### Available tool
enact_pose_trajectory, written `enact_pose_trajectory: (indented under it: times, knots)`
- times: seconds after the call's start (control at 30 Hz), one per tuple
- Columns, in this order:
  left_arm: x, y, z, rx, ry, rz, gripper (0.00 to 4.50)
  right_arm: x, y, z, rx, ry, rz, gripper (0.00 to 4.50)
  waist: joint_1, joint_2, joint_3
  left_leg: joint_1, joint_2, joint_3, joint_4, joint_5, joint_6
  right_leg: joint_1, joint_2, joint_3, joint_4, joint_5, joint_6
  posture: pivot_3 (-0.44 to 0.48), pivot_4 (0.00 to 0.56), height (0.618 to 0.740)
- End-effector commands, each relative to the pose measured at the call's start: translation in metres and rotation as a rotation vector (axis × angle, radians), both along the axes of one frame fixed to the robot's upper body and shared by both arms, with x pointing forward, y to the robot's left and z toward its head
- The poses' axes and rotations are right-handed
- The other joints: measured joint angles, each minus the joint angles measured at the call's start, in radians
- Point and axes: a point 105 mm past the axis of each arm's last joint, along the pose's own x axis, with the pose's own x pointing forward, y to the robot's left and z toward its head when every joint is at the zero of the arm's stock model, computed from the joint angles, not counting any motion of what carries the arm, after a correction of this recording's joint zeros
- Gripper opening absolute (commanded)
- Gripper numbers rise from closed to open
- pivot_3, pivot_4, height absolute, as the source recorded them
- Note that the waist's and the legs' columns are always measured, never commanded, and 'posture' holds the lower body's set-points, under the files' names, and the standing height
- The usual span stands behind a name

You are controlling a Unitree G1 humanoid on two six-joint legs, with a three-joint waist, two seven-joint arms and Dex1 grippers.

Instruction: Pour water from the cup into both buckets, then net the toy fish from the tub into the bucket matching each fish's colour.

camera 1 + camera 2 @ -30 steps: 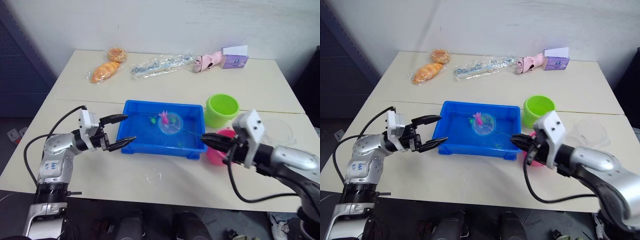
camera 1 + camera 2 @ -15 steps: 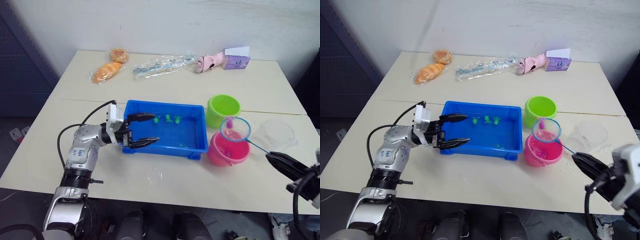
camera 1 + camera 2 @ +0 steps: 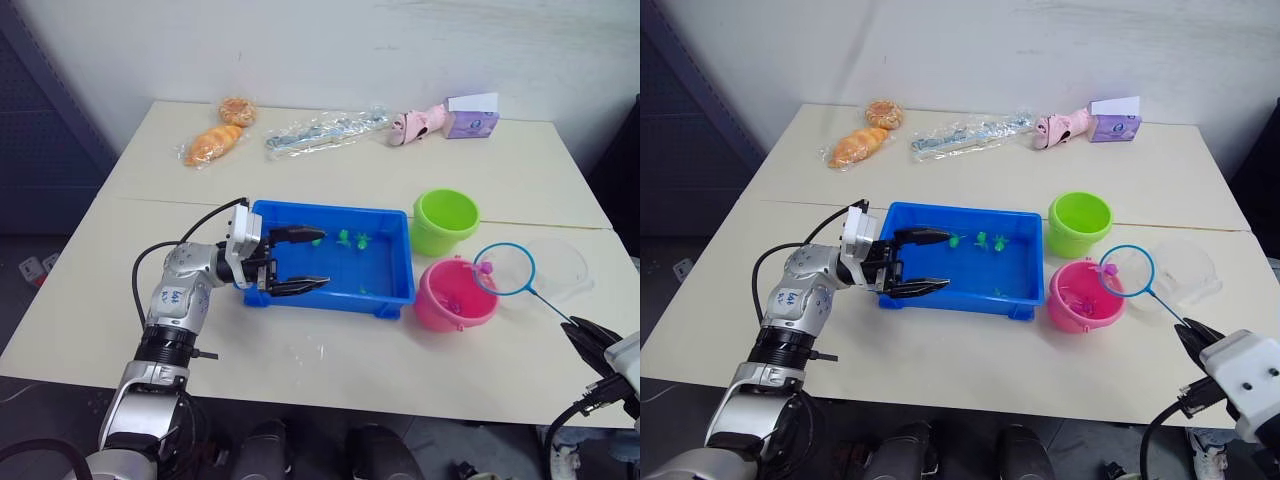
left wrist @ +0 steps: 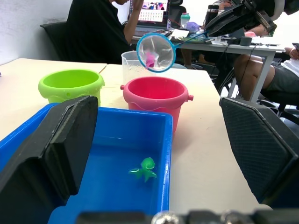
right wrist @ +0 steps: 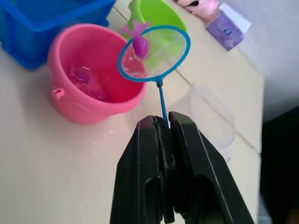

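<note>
The blue tub (image 3: 340, 300) holds water and small green toy fish (image 3: 351, 238). My left gripper (image 3: 323, 259) hangs open over the tub's left end, with a green fish (image 4: 145, 168) ahead of it. My right gripper (image 5: 163, 125) is shut on the handle of a blue-ringed net (image 3: 503, 270). The net hovers just right of the pink bucket (image 3: 455, 295), and a pink fish (image 5: 140, 45) clings to its rim. Another pink fish (image 5: 81, 77) lies in that bucket. The lime green bucket (image 3: 445, 220) stands behind it. The clear cup (image 3: 562, 265) sits under the net's right side.
Along the table's far edge lie two wrapped breads (image 3: 210, 143), a clear plastic packet (image 3: 325, 130), a pink toy (image 3: 415, 123) and a purple box (image 3: 470, 115). The left wrist view shows a seated person (image 4: 100, 32) at desks beyond the table.
My right gripper lifted the net with a pink fish from the tub, carried it over the pink bucket, then a little further right. My left gripper moved in over the tub's left end.
</note>
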Motion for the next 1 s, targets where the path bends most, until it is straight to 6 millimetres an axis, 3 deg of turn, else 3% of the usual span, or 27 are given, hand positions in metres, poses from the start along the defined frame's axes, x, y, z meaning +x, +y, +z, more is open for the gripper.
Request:
enact_pose_trajectory:
  times: [0.03,0.27,0.37,0.5,0.57,0.7,1.0]
  knots:
    - [0.000,-0.001,0.006,0.002,-0.021,-0.007,4.47,0.002,0.006,0.002,-0.167,-0.062,0.057,0.00,0.000,0.000,0.000,0.000,0.000,0.000,0.000,0.000,0.000,0.000,0.000,0.000,0.000,0.000,0.000,0.000,0.150,0.740]
    - [-0.001,0.004,0.006,0.009,-0.021,0.006,4.47,0.005,-0.004,0.002,-0.426,-0.124,0.075,0.00,0.000,0.000,0.000,0.000,0.000,0.000,0.000,0.000,-0.001,0.000,0.000,0.000,0.000,0.000,0.000,0.000,0.150,0.740]
    - [0.000,0.011,0.005,0.019,-0.021,0.029,4.47,0.010,-0.005,0.016,-0.446,-0.210,0.087,0.00,-0.001,0.000,0.000,0.001,0.000,0.000,0.000,0.001,-0.001,0.000,0.000,0.000,0.001,0.000,0.000,0.000,0.150,0.740]
    - [0.006,0.027,0.002,0.034,-0.016,0.085,4.47,0.021,0.012,0.040,-0.102,-0.306,0.123,0.00,-0.004,0.000,0.000,0.003,0.001,0.000,0.000,0.001,-0.002,0.002,0.001,0.000,0.001,0.000,0.000,0.000,0.150,0.740]
    - [0.009,0.041,-0.001,0.047,-0.012,0.129,4.47,0.029,0.035,0.041,0.045,-0.234,0.245,0.00,-0.005,0.000,0.000,0.004,0.001,0.001,0.000,0.001,-0.002,0.002,0.001,0.001,0.002,0.000,0.000,0.000,0.150,0.740]
    - [0.009,0.058,-0.005,0.067,-0.015,0.193,4.47,0.052,0.068,0.041,-0.007,-0.088,0.405,0.00,-0.005,0.000,0.000,0.005,0.002,0.000,0.000,0.001,-0.001,0.003,0.000,0.001,0.002,0.000,0.000,0.000,0.150,0.740]
    - [-0.006,0.071,-0.012,0.087,-0.001,0.239,4.47,0.091,0.086,0.029,-0.218,0.090,0.501,0.00,0.000,0.000,0.000,-0.001,0.001,-0.002,0.003,-0.001,0.002,0.000,-0.002,-0.001,0.000,0.000,-0.001,0.000,0.150,0.740]
